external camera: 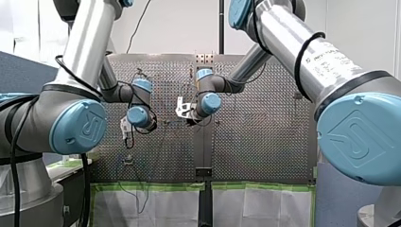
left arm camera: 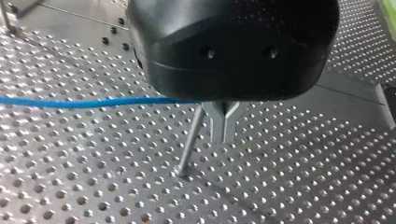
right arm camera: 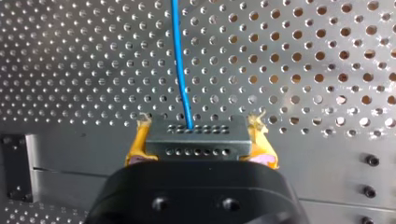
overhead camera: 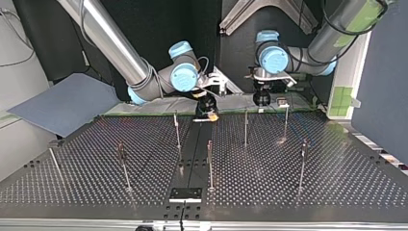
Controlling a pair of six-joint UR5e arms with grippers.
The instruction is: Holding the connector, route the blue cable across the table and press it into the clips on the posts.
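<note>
In the right wrist view my right gripper (right arm camera: 200,124) is shut, its yellow pads (right arm camera: 140,140) clamping a grey connector block (right arm camera: 196,142). The blue cable (right arm camera: 180,60) leaves the block and runs straight ahead over the perforated table. In the left wrist view my left gripper (left arm camera: 223,136) has its metal fingers shut where the blue cable (left arm camera: 93,101) ends under the black body. A thin post (left arm camera: 189,144) leans right beside those fingers. In the top view my right gripper (overhead camera: 208,114) hangs at the table's far middle and my left gripper (overhead camera: 262,99) to its right.
Several thin posts stand across the table (overhead camera: 288,192), among them a post (overhead camera: 177,130), a post (overhead camera: 246,127) and a post (overhead camera: 210,163). A black plate (overhead camera: 185,194) lies at the near edge. A blue-grey sheet (overhead camera: 62,103) lies off the top view's left.
</note>
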